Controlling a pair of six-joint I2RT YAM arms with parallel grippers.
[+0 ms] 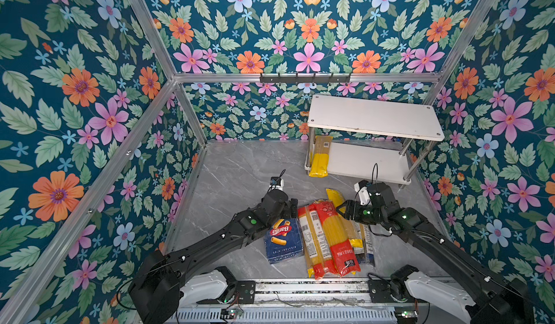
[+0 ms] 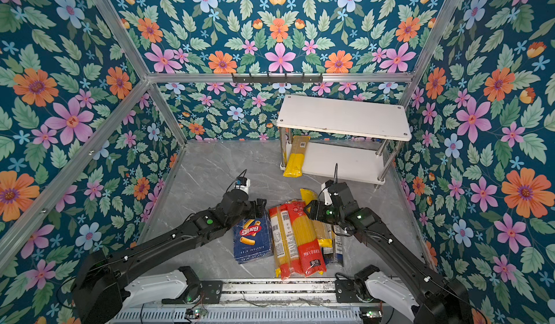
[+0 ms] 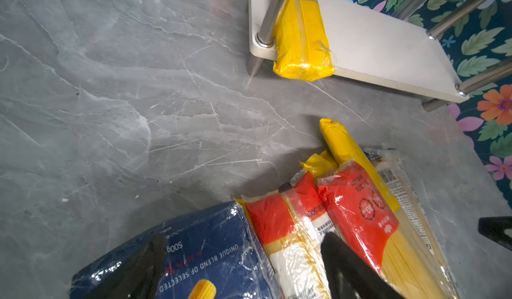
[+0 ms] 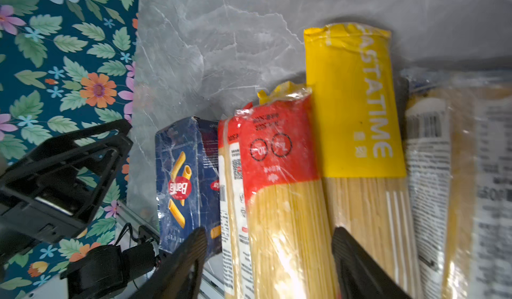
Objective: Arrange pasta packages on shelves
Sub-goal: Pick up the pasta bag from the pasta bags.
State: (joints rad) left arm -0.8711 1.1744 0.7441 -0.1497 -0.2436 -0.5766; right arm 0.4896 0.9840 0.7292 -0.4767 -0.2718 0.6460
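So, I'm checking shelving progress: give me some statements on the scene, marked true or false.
1. A yellow bag lies on the lower shelf. True.
2. The red bags lie on the lower shelf too. False: they lie on the table.
3. The Barilla pack lies on the table beside the red bags. True.
4. The right gripper holds the Barilla pack. False: its jaws stand open; the pack lies by the left gripper.
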